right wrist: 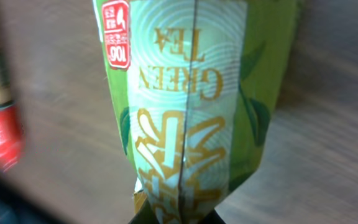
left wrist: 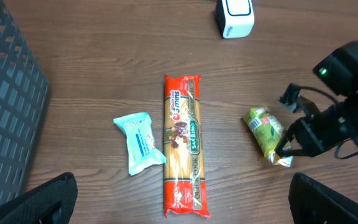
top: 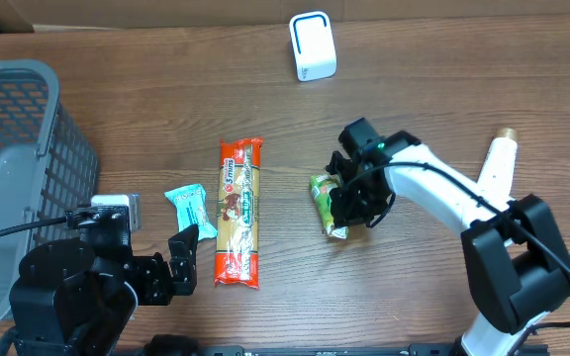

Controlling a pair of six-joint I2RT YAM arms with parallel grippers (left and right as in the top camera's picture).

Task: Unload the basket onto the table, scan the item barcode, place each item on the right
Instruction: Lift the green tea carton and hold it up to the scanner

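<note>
from overhead we see the right gripper (top: pixel 346 218) above the table (top: pixel 443 89), clamped on the lower end of the green tea packet (top: pixel 323 191), which is held tilted off the table a little right of centre. we judge the end seam is taken because it is the thinnest part to pinch and leaves the printed faces uncovered. the small white box (top: pixel 312 45) at the far edge is, we think, the scanner, well apart from the packet, so the carry toward it is not yet done. a pasta packet (top: pixel 238 212) and a teal wipes pack (top: pixel 190 207) lie just beside each other to the left, near the grey basket (top: pixel 28 148), and the left gripper (top: pixel 181 259) hangs just short of them. in the left wrist view its fingers (left wrist: pixel 42 199) stand at the bottom corners, spread as wide as they go and holding nothing. we take it to be parked clear so the other arm has room. the right wrist view is filled by the tea packet (right wrist: pixel 185 93), lettering upside down, its crimped end narrowing into the dark jaws at the bottom edge, which are fully closed on it. no barcode shows on this face, so we expect the packet will need turning before the scanner can read it.
</note>
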